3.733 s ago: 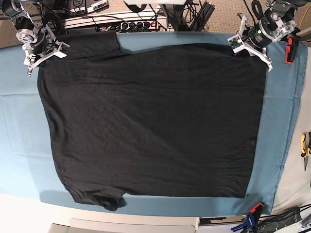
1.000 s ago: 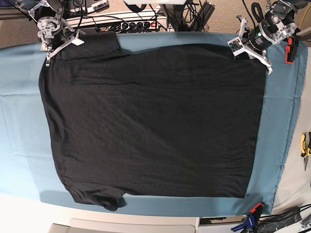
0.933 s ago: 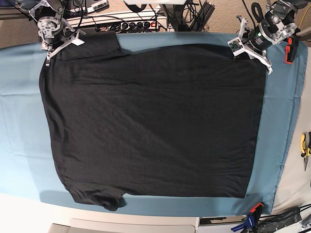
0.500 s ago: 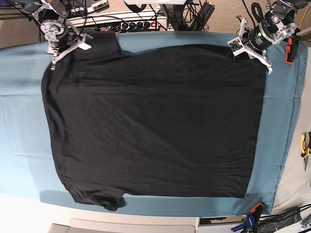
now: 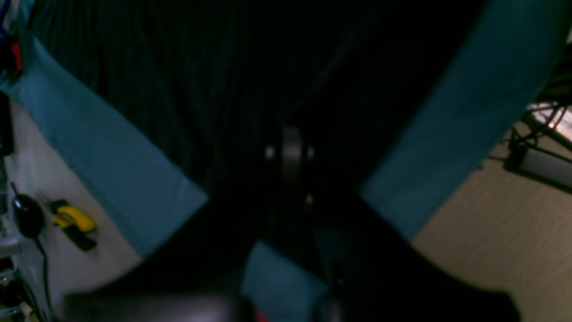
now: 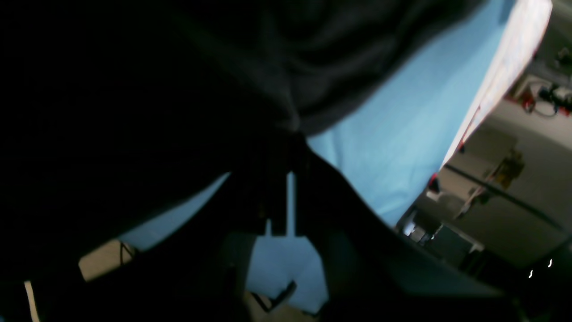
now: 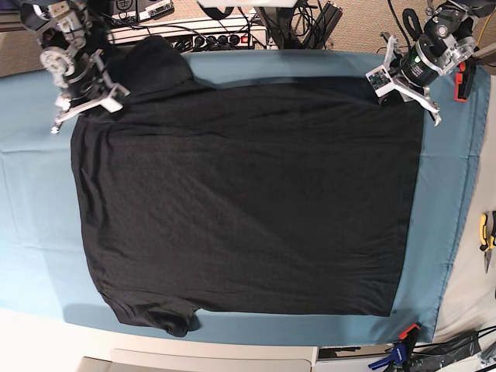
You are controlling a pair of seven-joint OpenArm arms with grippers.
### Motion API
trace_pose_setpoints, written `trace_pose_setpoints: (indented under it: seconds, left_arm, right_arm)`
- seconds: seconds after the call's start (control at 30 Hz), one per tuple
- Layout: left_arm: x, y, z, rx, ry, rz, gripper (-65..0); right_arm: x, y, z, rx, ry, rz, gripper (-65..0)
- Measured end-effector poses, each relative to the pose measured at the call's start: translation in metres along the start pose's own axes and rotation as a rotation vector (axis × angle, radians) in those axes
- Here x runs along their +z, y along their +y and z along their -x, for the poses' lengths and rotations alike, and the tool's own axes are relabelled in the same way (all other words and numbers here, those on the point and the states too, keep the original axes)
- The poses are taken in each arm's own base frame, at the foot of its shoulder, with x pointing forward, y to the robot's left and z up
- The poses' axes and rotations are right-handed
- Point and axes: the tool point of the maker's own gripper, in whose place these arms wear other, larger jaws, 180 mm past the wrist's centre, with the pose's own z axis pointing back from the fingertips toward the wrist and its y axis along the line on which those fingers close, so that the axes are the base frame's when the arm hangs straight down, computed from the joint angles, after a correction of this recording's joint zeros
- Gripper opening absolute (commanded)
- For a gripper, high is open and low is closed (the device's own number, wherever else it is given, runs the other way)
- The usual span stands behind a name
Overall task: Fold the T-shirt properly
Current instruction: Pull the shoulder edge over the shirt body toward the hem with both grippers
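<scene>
Reaching low, both claws pinch the T-shirt point(image 7: 248, 194) at its far corners.

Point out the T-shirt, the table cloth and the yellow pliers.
T-shirt point(image 7: 248, 194), base view, middle of its body.
Table cloth point(image 7: 35, 201), base view, bare left part.
Yellow pliers point(image 7: 486, 230), base view, handle.

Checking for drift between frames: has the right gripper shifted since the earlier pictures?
Yes. The right gripper, shut on the T-shirt, has dropped lower in the base view, away from the power strip.
</scene>
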Motion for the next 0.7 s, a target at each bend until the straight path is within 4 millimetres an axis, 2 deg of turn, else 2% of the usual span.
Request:
trace_pose_setpoints:
  seconds: [0.07, 0.17, 0.3, 0.4, 0.57, 0.7]
  left_arm:
    - [-0.002, 0.006, -0.003, -0.005, -0.006, -0.014, -65.0]
    - [-0.003, 0.022, -0.007, -0.032, -0.017, -0.046, -65.0]
    - [-0.004, 0.049, -0.010, -0.086, -0.024, -0.091, -65.0]
    - [-0.003, 0.062, -0.013, -0.115, -0.027, -0.112, -65.0]
    - [-0.004, 0.071, -0.024, -0.066, -0.073, -0.114, -65.0]
    - [-0.005, 0.077, -0.029, -0.082, -0.085, -0.121, -65.0]
  right_arm:
    - [0.000, -0.012, 0.006, -0.024, 0.006, 0.025, -65.0]
    - [0.000, -0.019, 0.008, -0.040, 0.004, 0.041, -65.0]
    - [-0.002, -0.023, -0.001, -0.087, -0.031, 0.033, -65.0]
    - [-0.004, -0.032, -0.011, -0.131, -0.060, 0.051, -65.0]
    - [-0.008, -0.047, -0.036, -0.245, -0.137, 0.083, -65.0]
    - [-0.029, -0.046, -0.036, -0.322, -0.132, 0.050, -65.0]
